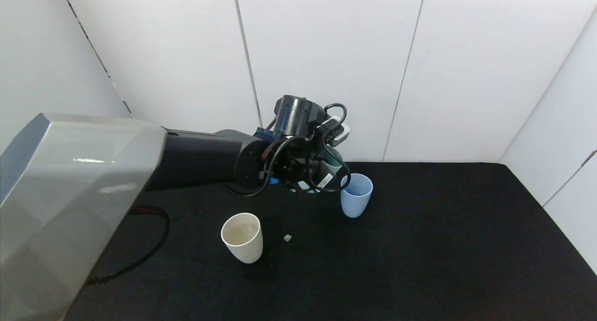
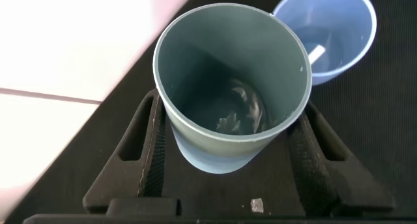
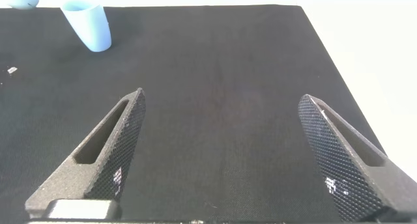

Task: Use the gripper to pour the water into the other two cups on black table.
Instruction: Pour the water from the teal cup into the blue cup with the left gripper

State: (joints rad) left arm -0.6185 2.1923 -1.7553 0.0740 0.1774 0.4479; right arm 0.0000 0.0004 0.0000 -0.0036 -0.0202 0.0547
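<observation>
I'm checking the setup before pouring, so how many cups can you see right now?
3: a teal-green cup held in the left claw, a light blue cup just beside it on the black table, and a cream-white cup nearer the robot.

White panelled walls [image 1: 326, 55], dark seams.

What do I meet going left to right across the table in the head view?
Cream-white cup → small speck of debris → left gripper holding the teal-green cup → light blue cup.

Cream-white cup [image 1: 242, 237]: upright on black surface [image 1: 419, 246], nearer side. Light blue cup [image 1: 356, 195]: upright, farther back, well apart.
</observation>
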